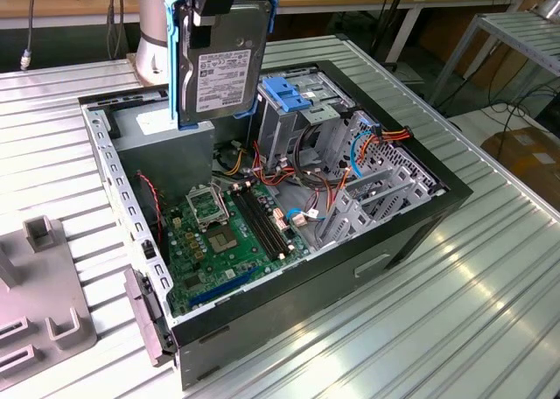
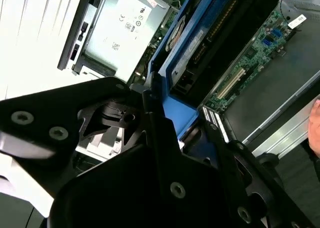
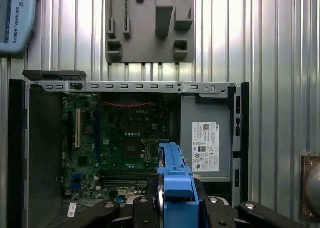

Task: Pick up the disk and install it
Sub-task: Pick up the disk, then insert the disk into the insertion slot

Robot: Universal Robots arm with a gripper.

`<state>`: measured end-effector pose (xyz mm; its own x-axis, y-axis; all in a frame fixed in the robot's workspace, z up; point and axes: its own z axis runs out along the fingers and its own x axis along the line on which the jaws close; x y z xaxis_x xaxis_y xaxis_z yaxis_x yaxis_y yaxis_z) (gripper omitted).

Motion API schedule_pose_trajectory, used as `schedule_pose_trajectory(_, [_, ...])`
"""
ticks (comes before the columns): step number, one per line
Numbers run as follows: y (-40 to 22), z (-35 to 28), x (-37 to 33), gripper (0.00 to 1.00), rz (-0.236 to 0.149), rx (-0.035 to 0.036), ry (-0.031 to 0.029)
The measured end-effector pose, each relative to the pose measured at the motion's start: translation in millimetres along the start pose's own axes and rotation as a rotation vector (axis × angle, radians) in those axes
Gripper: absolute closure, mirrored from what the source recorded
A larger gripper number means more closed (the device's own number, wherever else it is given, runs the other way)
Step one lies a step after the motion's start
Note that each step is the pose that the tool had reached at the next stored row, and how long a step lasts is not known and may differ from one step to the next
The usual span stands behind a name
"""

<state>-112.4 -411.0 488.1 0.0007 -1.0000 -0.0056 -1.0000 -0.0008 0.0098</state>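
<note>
Gripper (image 3: 176, 209) comes first in both wrist views. Its black fingers (image 2: 157, 143) are clamped on the blue rail end of the disk (image 1: 223, 66), so you have the drive grasped, not let go.

From the exterior view you can see the disk hanging upright above the open case (image 1: 411, 233). Its white label faces that camera and a blue rail runs down each side. It sits over the case's corner where the power supply (image 1: 166, 129) lies. Its lower edge shows in front of that box, and you cannot tell from here whether the two touch.

Looking down through the first wrist view, you see the disk edge-on (image 3: 172, 175). It is over the case's interior, just beside the power supply (image 3: 205, 145), with the green motherboard (image 3: 115, 143) on the case floor beneath.

Inside the case, along the same far wall as the power supply, stands the metal drive cage (image 1: 302, 123) with a blue handle (image 1: 287, 93) on top. Orange, red and blue cables (image 1: 372, 141) run inside the case next to the cage.

Outside the case, just beyond its slotted metal wall, a grey fixture (image 3: 150, 23) lies flat on the ribbed metal table (image 1: 455, 311) that carries the case.
</note>
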Motion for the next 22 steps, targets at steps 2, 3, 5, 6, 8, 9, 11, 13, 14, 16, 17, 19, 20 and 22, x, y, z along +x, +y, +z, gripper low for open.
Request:
schedule_pose_trajectory(2, [-0.2, 0.0, -0.1, 0.63, 0.0, -0.0001, 0.0])
schedule_pose_trajectory(3, [-0.3, 0.0, -0.1, 0.63, 0.0, 0.0, 0.0])
schedule_pose_trajectory(5, [-0.4, 0.0, -0.1, 0.63, 0.0, 0.0, 0.0])
schedule_pose_trajectory(6, [-0.4, 0.0, 0.0, 0.63, 0.0, 0.0, 0.0])
schedule_pose_trajectory(8, [-0.5, 0.0, 0.0, 0.63, 0.0, 0.0, 0.0])
schedule_pose_trajectory(9, [-0.5, 0.0, 0.0, 0.63, 0.0, 0.0, 0.0])
schedule_pose_trajectory(11, [-0.5, 0.0, 0.0, 0.63, 0.0, 0.0, 0.0])
schedule_pose_trajectory(13, [-0.5, 0.0, 0.7, 0.63, 0.0, 0.0, 0.0])
schedule_pose_trajectory(14, [-0.5, -0.1, 1.5, 0.63, 0.0, -0.0001, 0.0002])
schedule_pose_trajectory(16, [-0.5, 0.0, 4.5, 0.63, 0.0, 0.0, 0.0001])
schedule_pose_trajectory(17, [-0.5, 0.0, 5.7, 0.63, 0.0, 0.0, 0.0002])
schedule_pose_trajectory(19, [-0.5, 0.0, 9.0, 0.63, 0.0, 0.0, 0.0005])
schedule_pose_trajectory(20, [-0.5, 0.0, 11.1, 0.63, 0.0, 0.0, 0.0007])
schedule_pose_trajectory(22, [-0.5, -0.1, 15.5, 0.63, 0.0, -0.0001, 0.0011])
